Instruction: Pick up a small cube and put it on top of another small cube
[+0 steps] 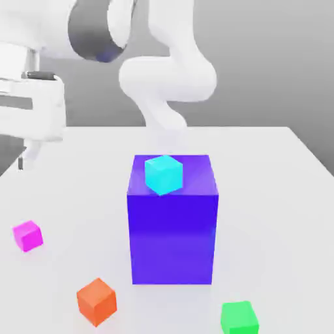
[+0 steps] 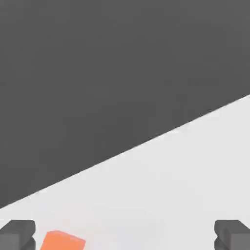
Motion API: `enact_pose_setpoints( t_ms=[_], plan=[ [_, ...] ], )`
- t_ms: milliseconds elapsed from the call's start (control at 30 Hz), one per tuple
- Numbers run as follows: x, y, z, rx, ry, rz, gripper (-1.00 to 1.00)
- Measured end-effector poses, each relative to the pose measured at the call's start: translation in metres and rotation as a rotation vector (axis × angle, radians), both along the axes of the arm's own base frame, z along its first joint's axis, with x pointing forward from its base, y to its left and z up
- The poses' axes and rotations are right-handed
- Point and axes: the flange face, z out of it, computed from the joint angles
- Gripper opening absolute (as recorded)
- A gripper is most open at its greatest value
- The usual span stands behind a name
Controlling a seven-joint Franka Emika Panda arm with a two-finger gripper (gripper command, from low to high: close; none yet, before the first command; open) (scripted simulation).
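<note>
Exterior view looks at my arm head-on, raised a little, tilted down over the table, big blue block centre. My hand view sits low, tilted, looking across the table to its far edge; both views share the orange cube, exterior at 7 o'clock

Glossy white arm with rounded links, a dark grey joint band, boxy white hand, perhaps dark grey fingertips.
</note>
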Motion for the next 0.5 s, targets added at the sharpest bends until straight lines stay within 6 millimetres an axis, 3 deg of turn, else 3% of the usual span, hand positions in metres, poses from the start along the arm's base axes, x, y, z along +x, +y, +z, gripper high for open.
enact_pose_setpoints(
  t_ms=[100, 233, 300, 433, 467, 500],
  plan=[
    [-0.045, -0.038, -0.061, 0.045, 0.082, -0.109, 0.00],
    [-0.108, -0.060, -0.136, 0.110, 0.188, -0.219, 0.00],
    [-0.121, -0.062, -0.163, 0.123, 0.212, -0.236, 0.00],
    [-0.126, -0.063, -0.208, 0.127, 0.220, -0.242, 0.00],
    [-0.126, -0.062, -0.217, 0.128, 0.220, -0.242, -1.00],
    [-0.126, -0.062, -0.217, 0.128, 0.220, -0.242, -1.00]
  ],
)
